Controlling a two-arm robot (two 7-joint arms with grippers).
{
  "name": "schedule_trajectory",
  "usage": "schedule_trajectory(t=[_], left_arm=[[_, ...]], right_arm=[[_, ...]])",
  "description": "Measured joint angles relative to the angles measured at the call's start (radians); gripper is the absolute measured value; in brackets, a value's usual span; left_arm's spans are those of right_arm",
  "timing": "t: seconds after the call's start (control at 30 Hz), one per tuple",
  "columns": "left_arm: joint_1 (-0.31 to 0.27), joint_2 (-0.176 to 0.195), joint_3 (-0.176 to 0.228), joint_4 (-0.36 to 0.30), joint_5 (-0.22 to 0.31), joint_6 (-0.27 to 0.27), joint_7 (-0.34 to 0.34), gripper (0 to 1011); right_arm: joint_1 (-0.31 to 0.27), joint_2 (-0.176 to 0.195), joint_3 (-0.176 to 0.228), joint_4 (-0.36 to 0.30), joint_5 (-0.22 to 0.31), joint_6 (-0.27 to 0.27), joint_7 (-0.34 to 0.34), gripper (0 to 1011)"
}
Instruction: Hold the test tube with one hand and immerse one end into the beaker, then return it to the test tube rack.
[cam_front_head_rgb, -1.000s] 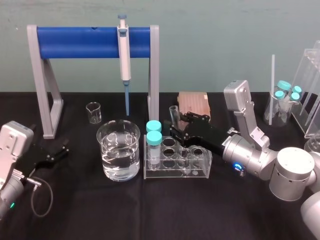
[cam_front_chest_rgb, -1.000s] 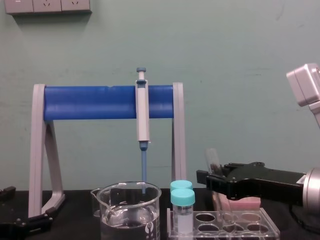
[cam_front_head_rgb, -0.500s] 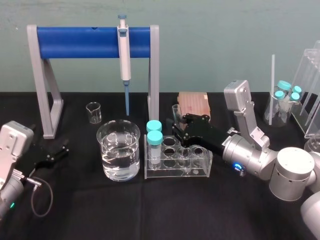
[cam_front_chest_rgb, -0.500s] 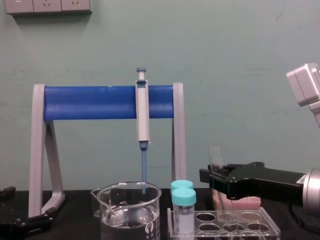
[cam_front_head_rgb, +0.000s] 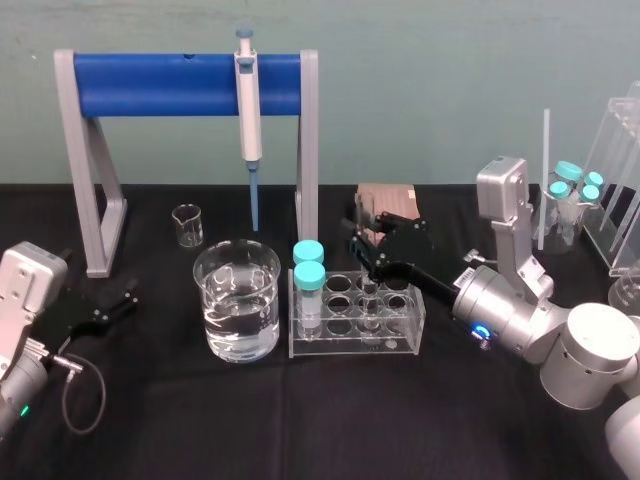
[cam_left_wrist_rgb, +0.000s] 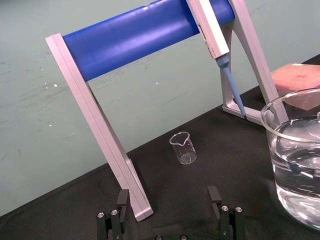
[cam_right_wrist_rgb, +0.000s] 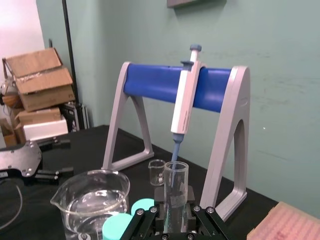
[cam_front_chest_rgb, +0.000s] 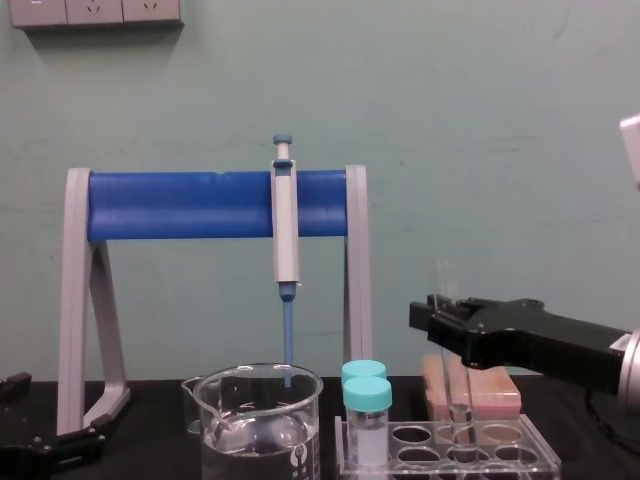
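The test tube (cam_front_chest_rgb: 452, 392) stands upright with its lower end in a hole of the clear test tube rack (cam_front_chest_rgb: 500, 458). My right gripper (cam_front_chest_rgb: 440, 318) is shut on the tube's upper part, reaching in from the right. In the right wrist view the tube (cam_right_wrist_rgb: 175, 182) rises between the black fingers (cam_right_wrist_rgb: 200, 220). From the head view, the gripper (cam_front_head_rgb: 362, 240) hangs over the rack (cam_front_head_rgb: 355, 340). The beaker (cam_front_head_rgb: 238, 300), part full of clear liquid, sits just left of the rack. My left gripper (cam_left_wrist_rgb: 168, 200) rests open on the table at far left, well short of the beaker (cam_left_wrist_rgb: 300, 170).
Two teal-capped tubes (cam_front_head_rgb: 308, 275) stand in the rack's left end. A grey stand with a blue bar (cam_front_head_rgb: 185, 85) holds a pipette (cam_front_head_rgb: 247, 120) behind the beaker. A small glass vessel (cam_front_head_rgb: 187, 225), a pink-orange box (cam_front_head_rgb: 388, 205) and a clear holder (cam_front_head_rgb: 620, 190) sit farther back.
My right gripper has shut on the test tube and moved up. The tube now sits higher and more upright. The left arm has not moved.
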Motion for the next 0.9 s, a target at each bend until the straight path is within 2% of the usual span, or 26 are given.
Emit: schedule_trajectory(t=[0.37,0.53,0.7,0.9], left_arm=[[0.000,0.000,0.000,0.000,0.000,0.000,0.000,1000],[0.000,0.000,0.000,0.000,0.000,0.000,0.000,1000],[0.000,0.000,0.000,0.000,0.000,0.000,0.000,1000],[0.000,0.000,0.000,0.000,0.000,0.000,0.000,1000]], right_arm=[[-0.016,-0.012,0.042,-0.034,0.048,-0.034,0.000,226],[-0.015,-0.013,0.068,-0.077,0.076,-0.055,0.002,226],[-0.011,0.003,0.098,-0.127,0.091,-0.065,-0.003,226],[-0.014,0.021,0.122,-0.159,0.083,-0.074,-0.035,226]])
